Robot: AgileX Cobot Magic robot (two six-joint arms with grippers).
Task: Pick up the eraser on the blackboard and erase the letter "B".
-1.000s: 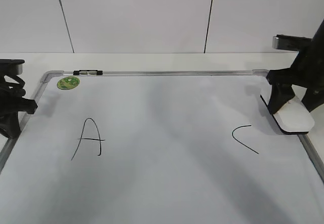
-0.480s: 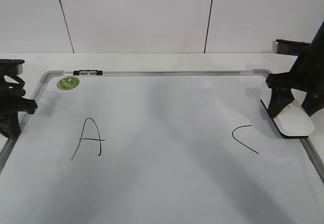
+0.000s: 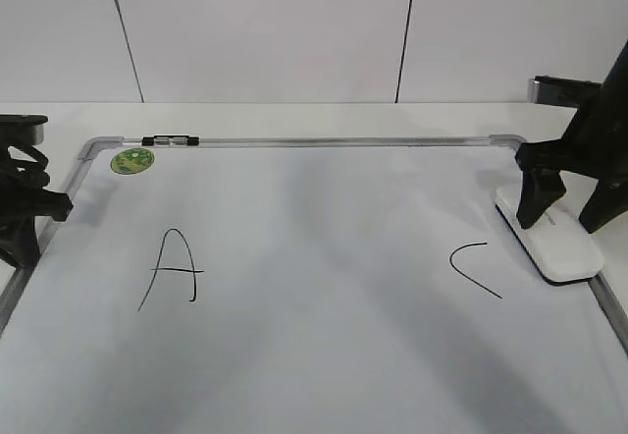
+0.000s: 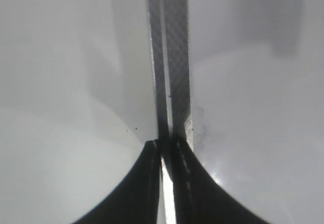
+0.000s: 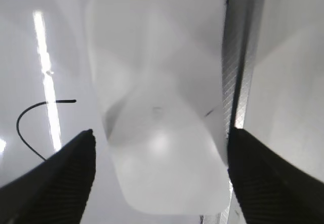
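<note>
The white eraser point(image 3: 556, 244) lies flat on the blackboard point(image 3: 314, 218) at its right edge, beside the grey frame. My right gripper point(image 3: 559, 224) is open, with one finger on each side of the eraser and gaps showing; the right wrist view shows the eraser point(image 5: 157, 82) between the spread fingers of the gripper point(image 5: 159, 139). A black "A" point(image 3: 173, 267) is at the left and a black "C" point(image 3: 475, 269) at the right. No letter "B" shows; the board between them is blank. My left gripper point(image 3: 25, 228) is shut and empty at the board's left edge, over the frame point(image 4: 174, 57).
A round green sticker point(image 3: 131, 159) sits at the board's far left corner, next to a small black clip on the top frame point(image 3: 171, 140). The "C" also shows in the right wrist view point(image 5: 28, 120). A white wall stands behind the table.
The eraser, held tilted in my right gripper before, now lies flat on the board by the right frame, and the fingers have spread off it. The left arm has not moved.
</note>
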